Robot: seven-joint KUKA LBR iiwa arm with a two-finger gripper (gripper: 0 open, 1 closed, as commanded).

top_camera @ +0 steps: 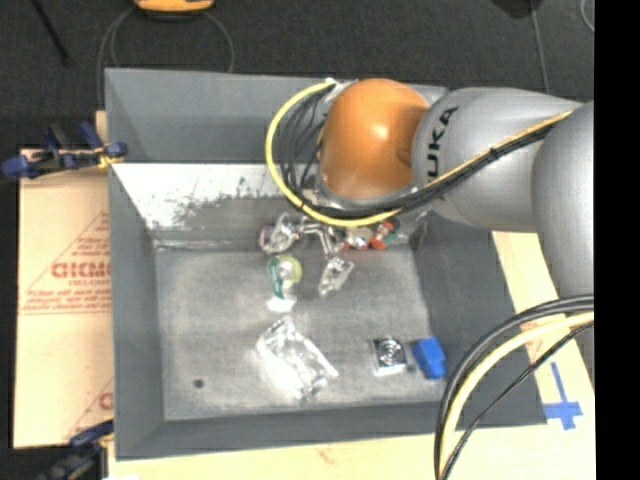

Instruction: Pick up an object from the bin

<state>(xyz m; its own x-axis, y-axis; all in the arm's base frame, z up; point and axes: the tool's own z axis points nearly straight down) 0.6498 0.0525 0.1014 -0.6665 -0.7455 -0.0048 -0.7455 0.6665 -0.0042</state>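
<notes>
Gripper (pixel 308 255), fingers spread and empty, hangs low at the back of the grey bin (pixel 135 298), just beside a small green-and-white object (pixel 283 276) (likely the approach step); next it needs centring over that object, then closing

A crumpled clear plastic piece (pixel 295 360) is seen lying near the front edge of the bin (pixel 138 368), about midway along it. Towards the front right corner, a blue block (pixel 430 358) is found just beside a small silver-and-black piece (pixel 388 356). A small green-and-white object (pixel 284 278) is spotted nearer the bin's middle, well apart from that pair.
</notes>
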